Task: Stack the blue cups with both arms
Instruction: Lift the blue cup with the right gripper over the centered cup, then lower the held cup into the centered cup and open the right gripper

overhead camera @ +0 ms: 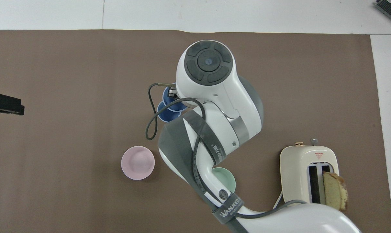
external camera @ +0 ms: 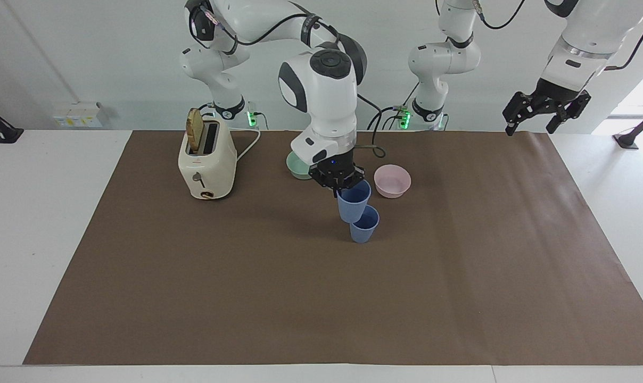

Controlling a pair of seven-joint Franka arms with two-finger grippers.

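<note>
The bench (external camera: 44,239) had a brown mat (external camera: 321,298) on it, and the two arms stood at one end. The right arm (external camera: 327,101) reached out over the middle of the mat. The left arm (external camera: 582,42) waited, raised over the mat's edge at its own end, and its claw (external camera: 545,111) was spread wide and held nothing. A toaster (external camera: 206,162) with a slice of bread (external camera: 195,121) in it stood toward the right arm's end. A pink bowl (external camera: 392,181) and a green bowl (external camera: 296,166) sat near the robots. The right claw (external camera: 338,183) was pinched tight on the rim of one blue cup (external camera: 353,205) and held it up in the air. The other cup (external camera: 364,227) stood on the mat, a bit farther from the robots than the pink bowl. The held cup hung just over it, with its bottom close to the standing cup's rim. It was not quite lined up; it sat a little toward the right arm's end. So the step looked like bringing the held cup over the standing one. Next, the claw would need to slide the cup that last bit until it was right on top, then go straight down so it slipped inside, and only then let go. If it went down too soon, the cup might hit the rim and tip the other one over.
</note>
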